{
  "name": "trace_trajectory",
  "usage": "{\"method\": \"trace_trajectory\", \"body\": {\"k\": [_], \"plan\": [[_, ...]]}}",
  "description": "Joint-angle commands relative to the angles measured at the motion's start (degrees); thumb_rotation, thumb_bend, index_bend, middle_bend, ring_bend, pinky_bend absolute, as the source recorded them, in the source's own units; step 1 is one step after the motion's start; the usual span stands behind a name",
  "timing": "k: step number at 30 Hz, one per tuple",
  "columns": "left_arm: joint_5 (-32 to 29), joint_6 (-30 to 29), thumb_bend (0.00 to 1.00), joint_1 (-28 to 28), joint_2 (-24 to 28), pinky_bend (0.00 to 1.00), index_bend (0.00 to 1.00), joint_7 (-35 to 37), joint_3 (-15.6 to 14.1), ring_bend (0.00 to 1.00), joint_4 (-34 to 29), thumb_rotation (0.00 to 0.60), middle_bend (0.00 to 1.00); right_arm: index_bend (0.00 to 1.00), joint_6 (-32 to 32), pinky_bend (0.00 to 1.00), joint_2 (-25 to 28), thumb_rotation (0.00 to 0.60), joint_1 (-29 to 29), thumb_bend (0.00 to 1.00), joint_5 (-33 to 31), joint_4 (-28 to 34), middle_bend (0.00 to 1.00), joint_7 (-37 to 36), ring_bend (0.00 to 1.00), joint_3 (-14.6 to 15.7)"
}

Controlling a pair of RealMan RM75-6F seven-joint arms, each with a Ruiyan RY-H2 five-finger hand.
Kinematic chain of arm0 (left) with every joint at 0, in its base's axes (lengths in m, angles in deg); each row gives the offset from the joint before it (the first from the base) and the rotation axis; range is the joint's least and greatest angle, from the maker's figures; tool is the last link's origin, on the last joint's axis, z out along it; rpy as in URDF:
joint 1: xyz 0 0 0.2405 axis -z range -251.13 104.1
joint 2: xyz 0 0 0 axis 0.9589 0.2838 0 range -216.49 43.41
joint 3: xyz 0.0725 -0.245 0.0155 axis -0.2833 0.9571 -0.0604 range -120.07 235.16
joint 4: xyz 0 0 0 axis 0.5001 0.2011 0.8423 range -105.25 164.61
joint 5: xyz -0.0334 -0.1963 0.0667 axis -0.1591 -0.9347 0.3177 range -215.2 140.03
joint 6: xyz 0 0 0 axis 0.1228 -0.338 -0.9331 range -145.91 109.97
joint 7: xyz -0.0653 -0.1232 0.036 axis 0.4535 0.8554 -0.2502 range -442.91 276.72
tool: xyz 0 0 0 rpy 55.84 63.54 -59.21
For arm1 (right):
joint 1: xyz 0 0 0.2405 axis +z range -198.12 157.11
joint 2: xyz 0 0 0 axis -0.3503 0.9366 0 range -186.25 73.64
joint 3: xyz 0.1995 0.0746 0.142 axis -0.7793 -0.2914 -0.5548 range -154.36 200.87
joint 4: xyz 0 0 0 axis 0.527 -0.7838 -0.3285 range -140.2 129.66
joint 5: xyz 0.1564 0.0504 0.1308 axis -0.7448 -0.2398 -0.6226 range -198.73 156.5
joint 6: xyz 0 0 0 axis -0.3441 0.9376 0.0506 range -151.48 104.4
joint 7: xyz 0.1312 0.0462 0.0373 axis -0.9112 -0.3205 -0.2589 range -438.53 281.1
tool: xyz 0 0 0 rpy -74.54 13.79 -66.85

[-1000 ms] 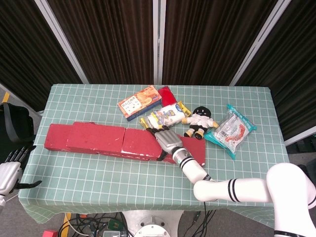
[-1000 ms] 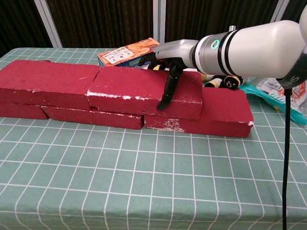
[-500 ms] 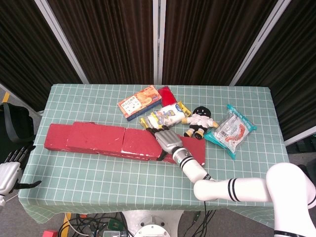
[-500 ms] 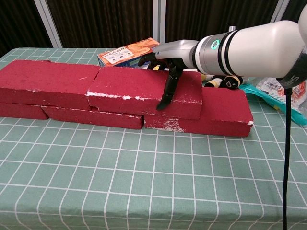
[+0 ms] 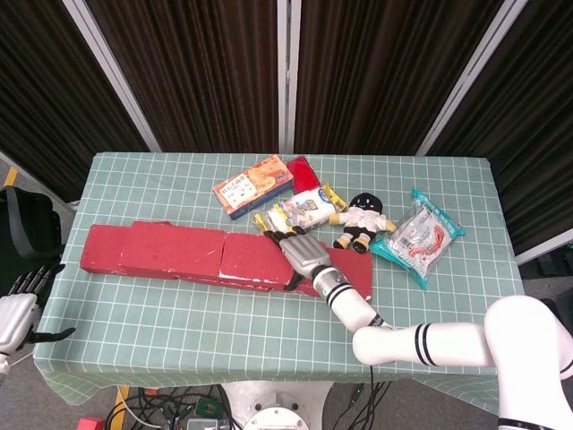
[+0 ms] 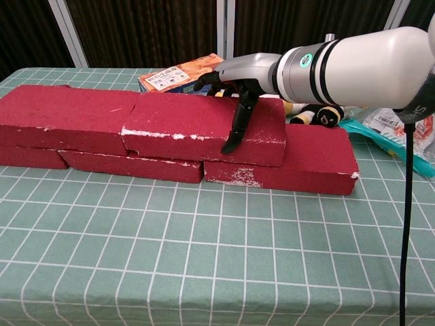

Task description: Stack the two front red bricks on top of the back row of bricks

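Several red bricks form a two-layer row along the table's left and middle. The upper left brick (image 5: 170, 249) (image 6: 68, 115) lies on the lower row (image 6: 129, 165). The upper right brick (image 5: 253, 258) (image 6: 190, 129) rests on the lower bricks, butted against the upper left one. My right hand (image 5: 304, 255) (image 6: 238, 85) grips that brick's right part, thumb down its front face and fingers over the back edge. The lower right brick (image 6: 312, 159) (image 5: 354, 273) sticks out to the right of it. My left hand (image 5: 18, 312) hangs empty, fingers apart, off the table's left front corner.
Behind the bricks lie an orange cracker box (image 5: 253, 185) (image 6: 180, 73), a red packet (image 5: 303, 168), snack packets (image 5: 300, 209), a plush doll (image 5: 362, 219) (image 6: 316, 114) and a teal snack bag (image 5: 417, 235) (image 6: 391, 132). Green checked cloth (image 6: 204, 258) covers the table.
The upper right brick has shifted very slightly left and up in my right hand's grip, closing against the upper left brick. The left hand has barely moved.
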Motion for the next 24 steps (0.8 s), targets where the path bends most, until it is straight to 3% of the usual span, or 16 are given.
{"method": "trace_trajectory", "body": {"k": [1,24], "plan": [[-0.03,0.06,0.03,0.00,-0.02,0.00,0.02,0.05,-0.02,0.00,0.04,0.600,0.00,0.00,-0.07,0.00,-0.19,0.600,0.02,0.02,0.30,-0.32,0.24,0.05,0.20,0.21],[-0.29,0.65,0.03,0.01,0.03,0.00,0.02,-0.35,-0.25,0.00,-0.06,0.600,0.00,0.00,-0.50,0.00,-0.83,0.600,0.41,0.02,0.43,-1.37,0.24,-0.09,0.20,0.47]]}}
